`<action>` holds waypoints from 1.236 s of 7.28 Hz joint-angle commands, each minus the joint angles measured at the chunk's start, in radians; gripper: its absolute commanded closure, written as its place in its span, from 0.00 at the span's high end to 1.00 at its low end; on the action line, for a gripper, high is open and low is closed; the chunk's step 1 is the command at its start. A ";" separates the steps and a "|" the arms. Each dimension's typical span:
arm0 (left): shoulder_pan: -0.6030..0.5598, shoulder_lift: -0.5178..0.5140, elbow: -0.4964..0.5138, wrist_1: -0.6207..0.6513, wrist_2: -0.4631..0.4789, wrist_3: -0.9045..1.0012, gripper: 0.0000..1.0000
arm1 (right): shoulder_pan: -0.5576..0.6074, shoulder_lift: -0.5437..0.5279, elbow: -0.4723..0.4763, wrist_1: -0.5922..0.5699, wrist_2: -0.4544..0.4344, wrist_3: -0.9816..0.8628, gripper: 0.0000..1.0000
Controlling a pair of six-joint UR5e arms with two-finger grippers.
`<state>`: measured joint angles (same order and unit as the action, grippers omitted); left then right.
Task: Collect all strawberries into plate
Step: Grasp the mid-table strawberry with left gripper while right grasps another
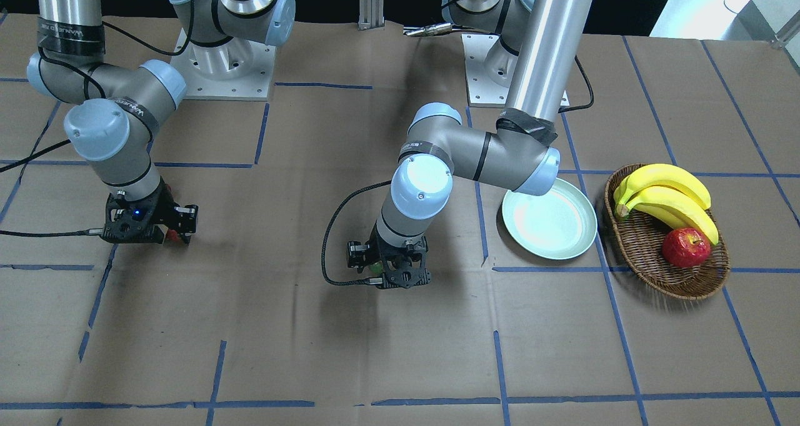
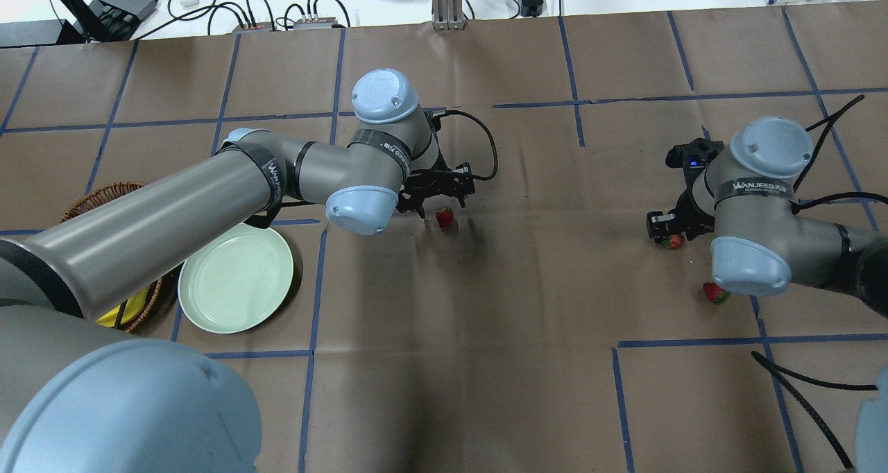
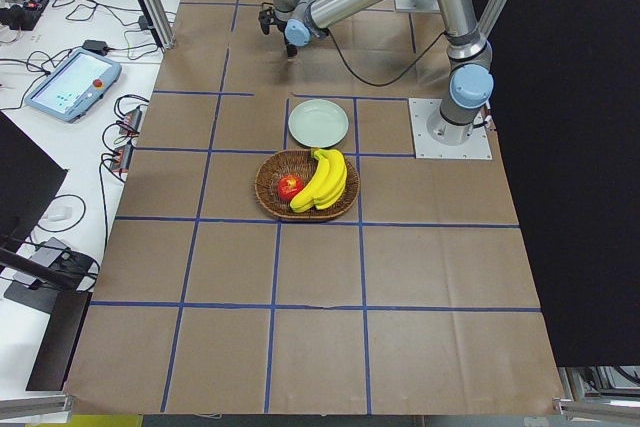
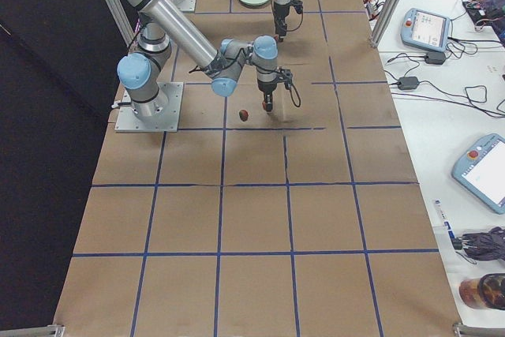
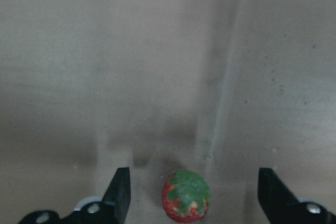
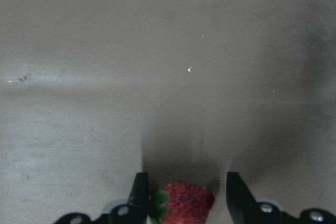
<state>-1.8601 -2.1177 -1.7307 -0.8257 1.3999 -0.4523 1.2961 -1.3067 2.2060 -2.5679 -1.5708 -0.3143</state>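
Three small red strawberries lie on the brown paper. One strawberry [image 5: 186,202] sits between the wide-apart fingers of my left gripper [image 2: 442,201], which is open and low over it; the berry also shows in the overhead view [image 2: 444,216]. A second strawberry [image 6: 181,200] lies between the narrower jaws of my right gripper [image 2: 666,231], with a small gap on one side; it also shows in the overhead view [image 2: 671,241]. The third strawberry [image 2: 714,293] lies loose beside the right arm. The mint-green plate [image 2: 236,279] is empty, to the left gripper's left.
A wicker basket [image 1: 665,276] with bananas [image 1: 669,195] and a red apple [image 1: 686,247] stands just left of the plate [image 1: 550,226]. Black cables [image 2: 798,383] trail on the table near the right arm.
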 commanded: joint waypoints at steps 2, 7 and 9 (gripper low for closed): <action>0.001 -0.001 -0.007 0.002 0.002 -0.002 0.19 | 0.000 -0.002 -0.034 0.040 -0.002 0.000 0.08; 0.082 0.184 -0.042 -0.143 0.188 0.384 0.00 | 0.034 -0.022 -0.279 0.346 0.002 0.053 0.07; 0.247 0.351 -0.212 -0.164 0.223 0.741 0.00 | 0.244 0.001 -0.343 0.387 -0.006 0.337 0.07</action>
<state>-1.7121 -1.8654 -1.8410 -0.9755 1.5966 0.0815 1.4164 -1.3218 1.9040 -2.2070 -1.5727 -0.1442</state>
